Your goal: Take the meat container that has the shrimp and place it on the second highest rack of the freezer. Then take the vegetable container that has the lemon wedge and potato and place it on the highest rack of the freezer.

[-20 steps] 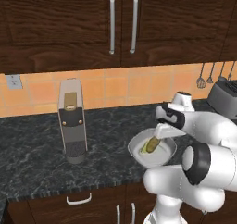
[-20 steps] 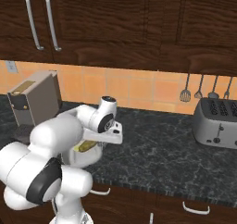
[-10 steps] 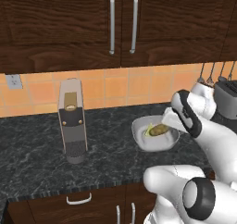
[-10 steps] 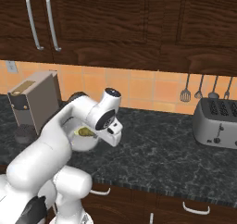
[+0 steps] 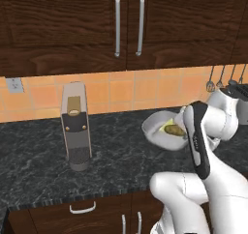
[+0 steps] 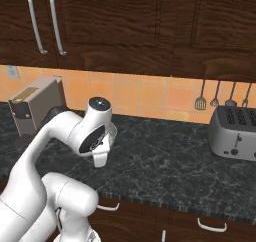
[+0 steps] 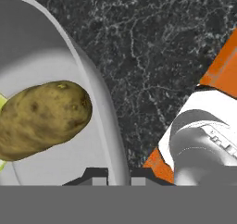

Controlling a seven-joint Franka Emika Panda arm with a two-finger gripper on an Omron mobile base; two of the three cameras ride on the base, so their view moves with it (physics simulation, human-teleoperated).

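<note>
My gripper (image 7: 119,174) is shut on the rim of the vegetable container (image 5: 160,125), a pale grey bowl held above the dark counter. The brown potato (image 7: 44,119) lies inside it, and the potato (image 5: 174,130) also shows over the bowl's edge in the left base view. A sliver of the yellow-green lemon wedge (image 7: 3,102) peeks out beside the potato. In the right base view the container's rim (image 6: 113,132) shows just behind my wrist. The meat container with the shrimp, the freezer and its racks are out of view.
A tall grey coffee machine (image 5: 76,126) stands on the black stone counter (image 5: 116,155) to the left. A silver toaster (image 6: 235,133) sits at the right, under hanging utensils (image 6: 215,98). Dark wood cabinets (image 5: 126,25) hang overhead.
The container has risen a little and drifted right in my grip. My arm has folded round, its forearm now crossing in front of the bowl in the left base view.
</note>
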